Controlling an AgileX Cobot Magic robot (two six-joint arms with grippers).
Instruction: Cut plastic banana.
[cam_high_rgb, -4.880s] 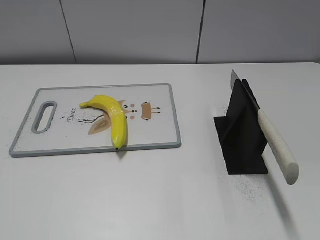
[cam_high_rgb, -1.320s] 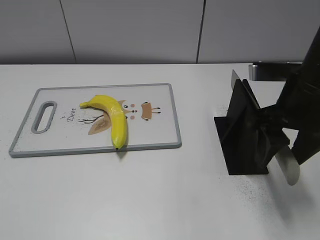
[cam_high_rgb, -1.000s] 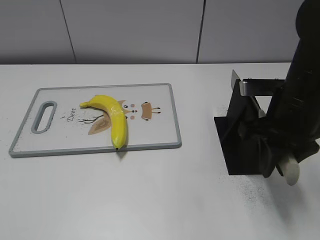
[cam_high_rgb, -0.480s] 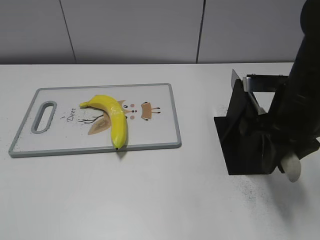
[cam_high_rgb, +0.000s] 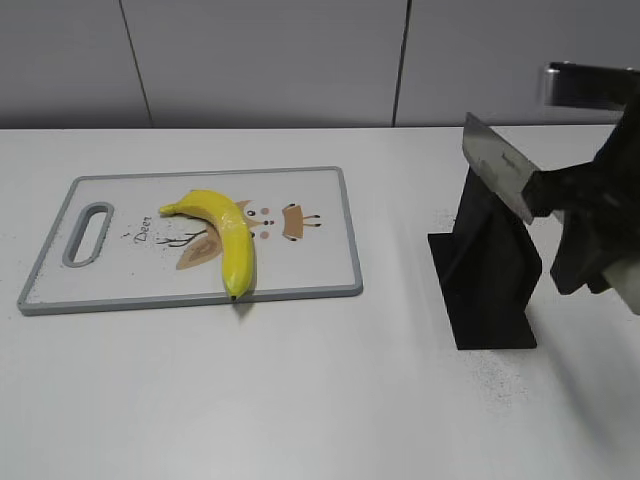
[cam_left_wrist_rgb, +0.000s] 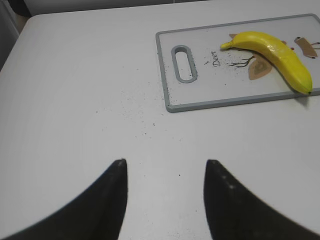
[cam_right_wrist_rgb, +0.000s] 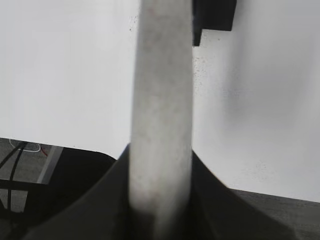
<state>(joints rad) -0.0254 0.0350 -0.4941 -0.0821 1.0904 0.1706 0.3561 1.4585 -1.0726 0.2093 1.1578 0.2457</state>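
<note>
One plastic banana (cam_high_rgb: 225, 238) noted, whole and uncut, lying on its side on the grey-rimmed cutting board (cam_high_rgb: 340, 230) with the curve bowed toward the board's right half, stem end up near the handle slot, dark tip touching or just overhanging the near rim. Clearly seen also in the left wrist view (cam_left_wrist_rgb: 274, 53), nothing touching it. Board set flat on the white bench (cam_high_rgb: 300, 400), left of centre, apparently to give the blade a firm backing. Well apart to the right, black knife stand (cam_high_rgb: 487, 270) upright on the bench, slot now vacated. Knife (cam_high_rgb: 500, 165) held clear above and just right of the stand, blade slanting up to the left, pale handle (cam_right_wrist_rgb: 161, 100) clamped in the right tool (cam_high_rgb: 590, 235); wrist view shows the handle running straight out between the closed jaws, a grip likely chosen to keep the blade in line with the arm. Left tool (cam_left_wrist_rgb: 165, 195) hovering over bare bench near the board's handle end, fingers spread wide, holding nothing; probably stationed there to steady the fruit. Judged stage: knife drawn, cut not yet begun. Next move calls for carrying the blade across to the board; risk of the glossy fruit rolling if unsupported.
</note>
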